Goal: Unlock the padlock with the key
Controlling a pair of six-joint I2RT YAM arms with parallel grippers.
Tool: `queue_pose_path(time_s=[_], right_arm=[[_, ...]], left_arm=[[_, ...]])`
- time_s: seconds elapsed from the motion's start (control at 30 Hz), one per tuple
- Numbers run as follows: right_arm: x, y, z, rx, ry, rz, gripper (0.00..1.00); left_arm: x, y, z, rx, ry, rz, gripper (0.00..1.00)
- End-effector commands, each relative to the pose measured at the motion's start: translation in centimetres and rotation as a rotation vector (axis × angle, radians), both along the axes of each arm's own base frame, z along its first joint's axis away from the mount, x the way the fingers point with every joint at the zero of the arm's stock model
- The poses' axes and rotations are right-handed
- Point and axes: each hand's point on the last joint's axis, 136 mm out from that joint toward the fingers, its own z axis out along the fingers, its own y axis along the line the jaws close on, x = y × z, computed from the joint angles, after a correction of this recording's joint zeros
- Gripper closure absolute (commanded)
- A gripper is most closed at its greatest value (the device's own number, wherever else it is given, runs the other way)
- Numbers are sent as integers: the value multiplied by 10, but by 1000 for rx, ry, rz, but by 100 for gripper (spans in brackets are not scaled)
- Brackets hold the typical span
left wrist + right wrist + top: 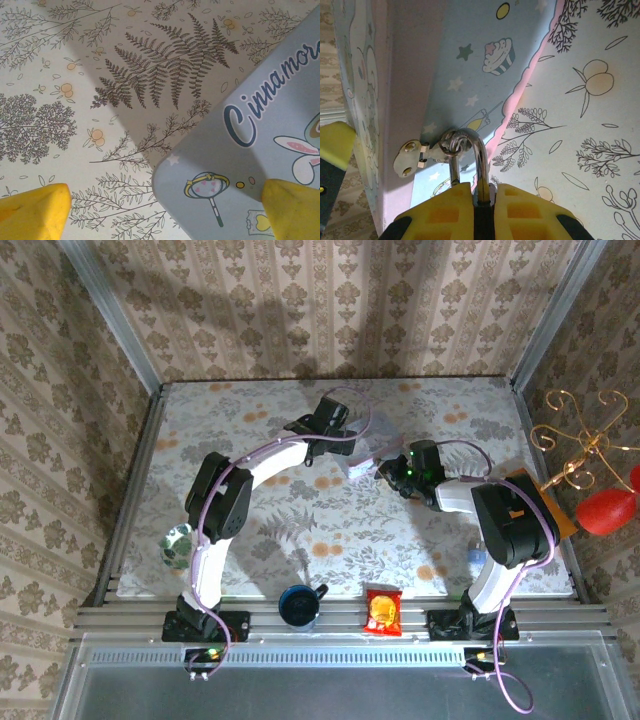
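Observation:
The padlock (481,165) hangs by its silvery shackle from the metal hasp (417,156) on the pale blue cartoon tin box (465,55). My right gripper (485,200) is shut on the padlock's dark body, and only the shackle shows above the yellow fingers. From above, the right gripper (388,469) sits at the right side of the tin box (362,460). My left gripper (165,215) is open, and a corner of the tin box (235,165) lies between its yellow fingertips (35,212). From above it (347,438) hovers at the box's far left. The key is hidden.
At the table's near edge stand a blue mug (298,605) and a red snack packet (382,609). A round patterned object (177,544) lies by the left edge. A gold wire stand (585,445) and a red object (605,510) sit beyond the right edge.

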Motion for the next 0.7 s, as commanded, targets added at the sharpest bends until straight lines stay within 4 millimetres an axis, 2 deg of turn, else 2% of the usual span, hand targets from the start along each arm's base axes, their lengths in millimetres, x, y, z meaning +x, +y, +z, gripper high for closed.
queue_pose_path(time_s=[0.0, 0.2, 0.37, 0.57, 0.67], right_arm=[[14, -13, 20, -22, -54, -92, 100], [20, -22, 21, -53, -48, -162, 100], [29, -20, 32, -108, -66, -184, 100], [26, -44, 44, -296, -46, -235, 100], [28, -49, 50, -334, -63, -233, 100]], left_arm=[[-14, 22, -26, 108, 63, 13, 1], [-17, 24, -31, 109, 68, 17, 1], [-19, 22, -32, 90, 75, 16, 2], [-20, 21, -34, 82, 78, 16, 2], [-20, 20, -34, 80, 80, 12, 2]])
